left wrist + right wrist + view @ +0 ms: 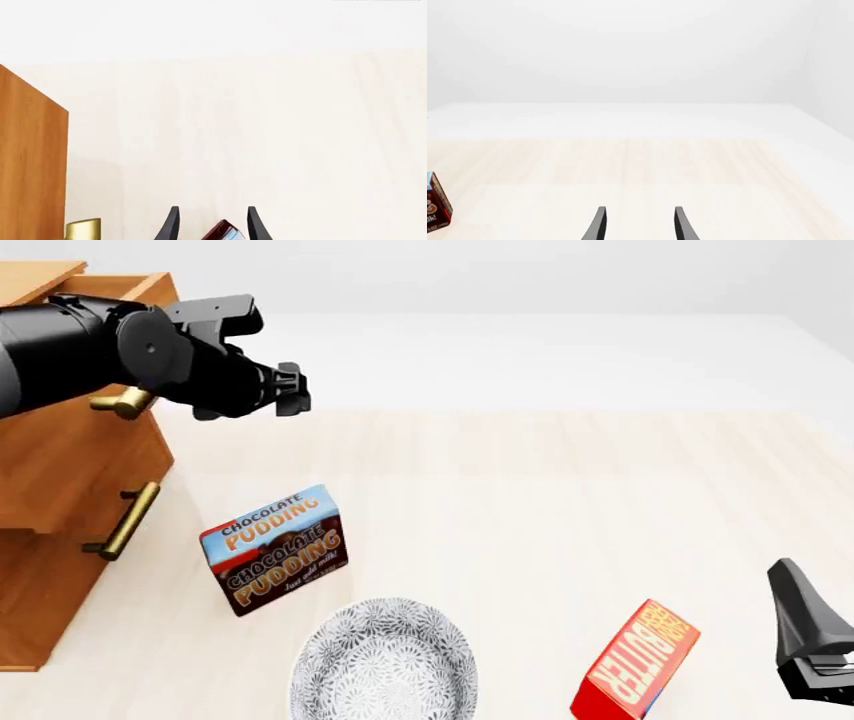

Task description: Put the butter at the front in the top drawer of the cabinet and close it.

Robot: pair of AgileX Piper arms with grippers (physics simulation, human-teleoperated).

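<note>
Left pincer (211,225) raised high, fingers parted, empty; right pincer (638,225) low, fingers spread, empty.

Your worktop (534,500) is pale wood-grain with a white border along the far edge. On it, the cabinet (54,540) stands at nine o'clock. The chocolate pudding box (276,548) stands at about seven, just beside it the patterned plate (384,665) at six, and a butter carton (638,665) stands tilted at five.
</note>
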